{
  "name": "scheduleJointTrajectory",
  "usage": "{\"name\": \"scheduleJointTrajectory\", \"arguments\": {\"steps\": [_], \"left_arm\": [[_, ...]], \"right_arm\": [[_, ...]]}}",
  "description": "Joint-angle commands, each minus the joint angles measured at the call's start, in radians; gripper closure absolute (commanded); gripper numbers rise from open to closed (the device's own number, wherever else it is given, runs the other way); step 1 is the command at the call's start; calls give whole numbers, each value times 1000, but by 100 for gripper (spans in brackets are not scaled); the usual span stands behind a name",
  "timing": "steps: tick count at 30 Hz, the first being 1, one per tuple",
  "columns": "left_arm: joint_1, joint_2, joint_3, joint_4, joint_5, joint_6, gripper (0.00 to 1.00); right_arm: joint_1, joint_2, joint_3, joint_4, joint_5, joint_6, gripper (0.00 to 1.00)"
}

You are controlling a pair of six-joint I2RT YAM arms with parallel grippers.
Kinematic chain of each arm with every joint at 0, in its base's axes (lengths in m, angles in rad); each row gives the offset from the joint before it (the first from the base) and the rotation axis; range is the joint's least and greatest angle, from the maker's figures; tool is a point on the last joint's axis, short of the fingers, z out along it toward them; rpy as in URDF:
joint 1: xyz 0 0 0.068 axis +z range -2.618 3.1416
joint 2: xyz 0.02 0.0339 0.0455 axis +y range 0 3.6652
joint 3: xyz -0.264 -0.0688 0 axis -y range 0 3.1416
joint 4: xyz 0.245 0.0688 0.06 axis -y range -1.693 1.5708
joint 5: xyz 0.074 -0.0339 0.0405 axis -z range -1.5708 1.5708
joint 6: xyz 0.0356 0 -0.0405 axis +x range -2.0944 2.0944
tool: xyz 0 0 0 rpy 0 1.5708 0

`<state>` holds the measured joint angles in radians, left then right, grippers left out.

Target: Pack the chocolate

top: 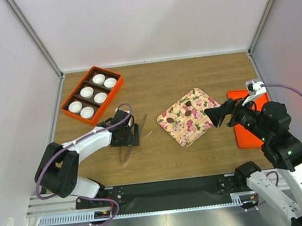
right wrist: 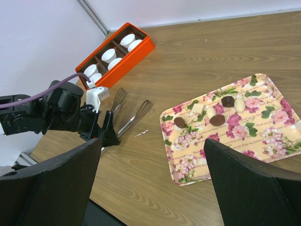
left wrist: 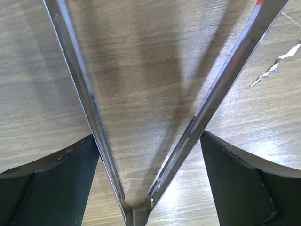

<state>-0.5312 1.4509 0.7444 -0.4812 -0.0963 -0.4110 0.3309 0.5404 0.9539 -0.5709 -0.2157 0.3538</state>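
Three dark brown chocolate pieces lie on the pink-flowered tray at mid table, with a few pale pieces beside them. The right wrist view shows the dark pieces on the tray. My right gripper hovers open and empty by the tray's right edge; it also shows in the right wrist view. My left gripper is low on the table, open, and straddles metal tongs. In the left wrist view its fingers flank the tongs' spread arms near the hinge.
An orange box with several white paper cups stands at the back left. An orange lid lies under my right arm at the right. A small white scrap lies between tongs and tray. White walls close in three sides.
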Motion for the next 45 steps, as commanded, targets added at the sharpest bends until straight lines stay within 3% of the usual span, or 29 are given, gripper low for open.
{"name": "scheduleJointTrajectory", "arguments": {"steps": [1,8,19,30,38,41,45], "left_arm": [[-13,-23,-30,27,-19,-32,8],[-27,-47,-25,0,-55,-29,19],[-67,-193,199,-233,-73,5,35],[-76,-245,348,-359,-75,14,41],[-78,-267,363,-367,-91,1,42],[-78,-279,397,-390,-146,6,42],[-76,-245,562,-503,-288,20,42]], "right_arm": [[3,6,8,22,-11,-7,0],[3,1,6,17,-5,-9,0],[2,3,0,25,-21,13,0],[0,6,3,26,-25,22,0],[2,4,3,20,-28,20,0],[3,4,6,16,-24,17,0],[2,13,6,6,-27,22,0]]}}
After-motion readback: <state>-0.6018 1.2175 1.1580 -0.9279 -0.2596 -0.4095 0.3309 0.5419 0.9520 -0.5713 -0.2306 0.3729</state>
